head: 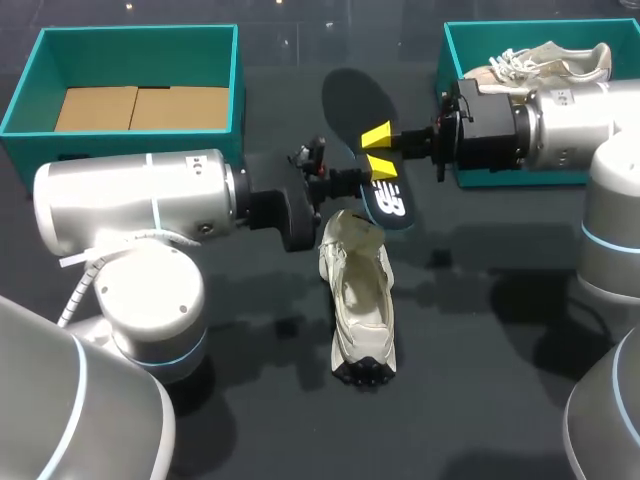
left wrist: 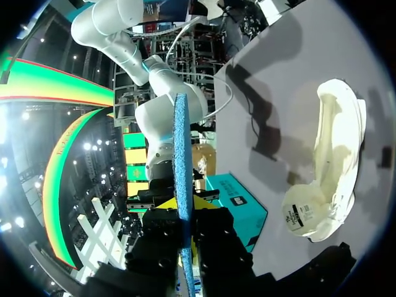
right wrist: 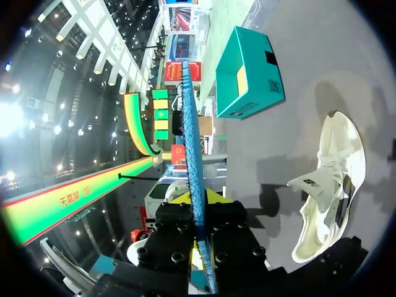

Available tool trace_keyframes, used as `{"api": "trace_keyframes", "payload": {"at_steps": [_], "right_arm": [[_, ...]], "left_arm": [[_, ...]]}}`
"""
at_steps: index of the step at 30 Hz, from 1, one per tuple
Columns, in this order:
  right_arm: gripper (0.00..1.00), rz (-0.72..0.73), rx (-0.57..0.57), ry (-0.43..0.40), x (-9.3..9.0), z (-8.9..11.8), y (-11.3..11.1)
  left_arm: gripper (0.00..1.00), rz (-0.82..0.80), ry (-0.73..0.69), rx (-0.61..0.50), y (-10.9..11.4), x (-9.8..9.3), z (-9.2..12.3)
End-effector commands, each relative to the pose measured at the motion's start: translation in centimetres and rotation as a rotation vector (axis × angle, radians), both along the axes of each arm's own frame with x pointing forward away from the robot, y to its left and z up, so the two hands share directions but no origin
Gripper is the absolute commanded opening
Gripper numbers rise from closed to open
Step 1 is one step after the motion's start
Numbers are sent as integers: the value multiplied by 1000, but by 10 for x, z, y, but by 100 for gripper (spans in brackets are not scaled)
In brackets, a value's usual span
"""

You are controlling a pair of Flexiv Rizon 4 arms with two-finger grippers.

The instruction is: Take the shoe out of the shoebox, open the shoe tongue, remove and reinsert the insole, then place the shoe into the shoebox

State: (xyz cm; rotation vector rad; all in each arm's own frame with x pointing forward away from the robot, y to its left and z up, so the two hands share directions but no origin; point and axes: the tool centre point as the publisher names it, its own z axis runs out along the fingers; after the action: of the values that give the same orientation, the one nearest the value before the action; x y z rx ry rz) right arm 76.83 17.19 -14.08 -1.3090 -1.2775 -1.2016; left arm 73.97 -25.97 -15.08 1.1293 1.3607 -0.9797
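All fingers (head: 377,135) tight on insole (head: 352,100).

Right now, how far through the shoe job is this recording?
Done: the sneaker is out on the table, tongue pulled open, insole removed. In hand: left gripper and right gripper both pinch the insole in the air. Left: reinsert it, then put the sneaker into a teal shoebox.

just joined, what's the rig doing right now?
Both arms hold the dark insole, which is out of the shoe. The left gripper is shut on its logo end and the right gripper on its side. The white shoe lies on the table, opening up. The left box holds cardboard and the right box holds another shoe.
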Motion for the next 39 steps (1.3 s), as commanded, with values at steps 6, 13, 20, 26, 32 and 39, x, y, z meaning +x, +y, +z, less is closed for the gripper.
{"api": "trace_keyframes", "payload": {"at_steps": [6,13,20,26,32,39], "right_arm": [[0,8,-7,20,-1,-7,0],[0,30,-15,11,-10,-13,1],[0,65,9,-17,-13,-18,4],[0,65,9,-17,-13,-18,4],[0,65,20,0,-16,-30,7],[0,56,50,3,-26,-42,6]], "left_arm": [[100,14,102,66,54,8,18],[100,112,125,234,98,30,38],[100,112,125,234,98,30,38],[100,118,154,252,97,33,42],[100,133,301,450,101,63,66],[100,184,185,695,94,76,71]]}}
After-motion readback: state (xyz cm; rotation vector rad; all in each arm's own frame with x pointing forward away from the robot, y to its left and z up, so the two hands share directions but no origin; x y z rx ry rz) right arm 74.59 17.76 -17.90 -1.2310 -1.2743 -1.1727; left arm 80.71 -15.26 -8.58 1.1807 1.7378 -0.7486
